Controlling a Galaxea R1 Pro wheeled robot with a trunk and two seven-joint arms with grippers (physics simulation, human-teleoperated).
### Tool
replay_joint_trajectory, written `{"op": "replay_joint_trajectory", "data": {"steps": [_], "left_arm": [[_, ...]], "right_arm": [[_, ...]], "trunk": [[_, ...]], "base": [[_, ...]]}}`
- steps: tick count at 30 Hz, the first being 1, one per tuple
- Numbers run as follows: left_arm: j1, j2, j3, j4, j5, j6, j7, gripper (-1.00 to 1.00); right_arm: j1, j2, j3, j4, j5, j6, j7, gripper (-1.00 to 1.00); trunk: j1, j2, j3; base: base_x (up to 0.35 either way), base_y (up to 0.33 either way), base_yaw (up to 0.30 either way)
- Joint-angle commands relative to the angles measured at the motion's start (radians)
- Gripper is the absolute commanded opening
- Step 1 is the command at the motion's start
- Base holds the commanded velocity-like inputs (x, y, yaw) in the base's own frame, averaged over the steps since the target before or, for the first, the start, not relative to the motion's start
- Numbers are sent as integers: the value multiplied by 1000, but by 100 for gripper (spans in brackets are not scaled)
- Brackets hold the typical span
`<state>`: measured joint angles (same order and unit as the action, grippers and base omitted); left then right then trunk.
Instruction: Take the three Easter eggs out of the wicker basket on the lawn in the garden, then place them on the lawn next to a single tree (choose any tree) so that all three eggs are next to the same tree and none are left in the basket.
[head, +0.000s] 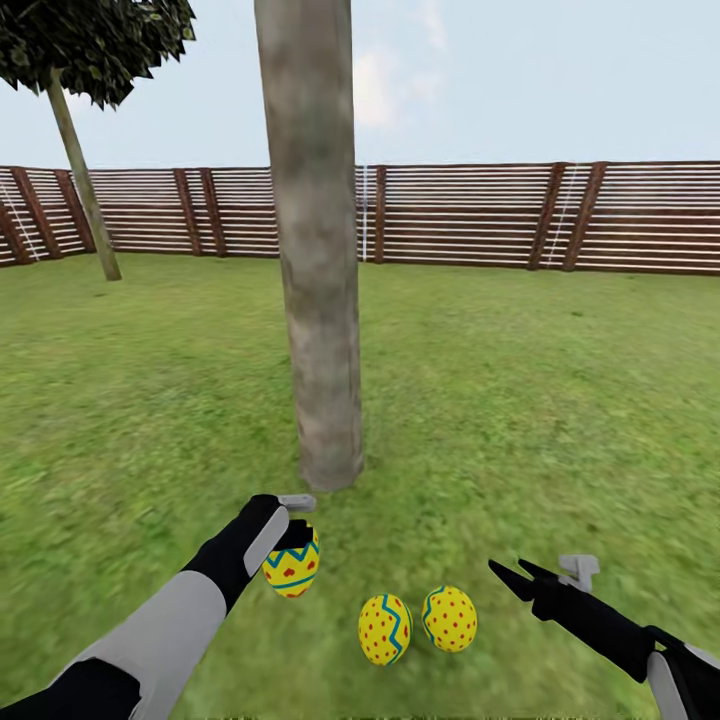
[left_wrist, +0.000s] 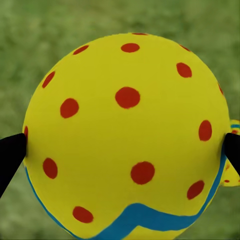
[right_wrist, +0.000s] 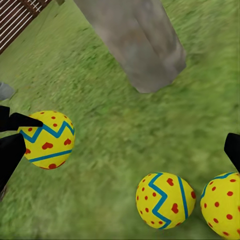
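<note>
From where I stand I count three Easter eggs: one (head: 291, 568) clamped in the left pincer (head: 297, 522) just above the lawn (head: 540, 400), and two lying side by side on the grass to its right, one (head: 385, 629) striped in blue zigzag and one (head: 450, 619) mostly dotted. There are two trees, a thick-trunked one (head: 315, 250) close behind the eggs and a thin one (head: 85, 180) far off to the left. There are two pincers, the right pincer (head: 512, 574) spread wide, and one slatted fence (head: 480, 215).
</note>
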<state>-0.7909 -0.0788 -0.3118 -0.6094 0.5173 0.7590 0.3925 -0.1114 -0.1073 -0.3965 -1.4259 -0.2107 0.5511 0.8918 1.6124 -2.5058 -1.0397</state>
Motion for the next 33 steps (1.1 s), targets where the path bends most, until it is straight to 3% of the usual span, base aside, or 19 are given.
{"op": "replay_joint_trajectory", "data": {"steps": [1,33], "left_arm": [[-1,1,-4,-1,10,2,9,-100],[-1,-4,-4,-3,7,-6,9,-100]], "right_arm": [[-1,0,-1,0,-6,7,2,100],[-1,0,7,8,-4,6,-5,100]], "trunk": [[0,-1,-5],[15,-8,-129]], "base": [[0,0,0],[0,0,0]]}}
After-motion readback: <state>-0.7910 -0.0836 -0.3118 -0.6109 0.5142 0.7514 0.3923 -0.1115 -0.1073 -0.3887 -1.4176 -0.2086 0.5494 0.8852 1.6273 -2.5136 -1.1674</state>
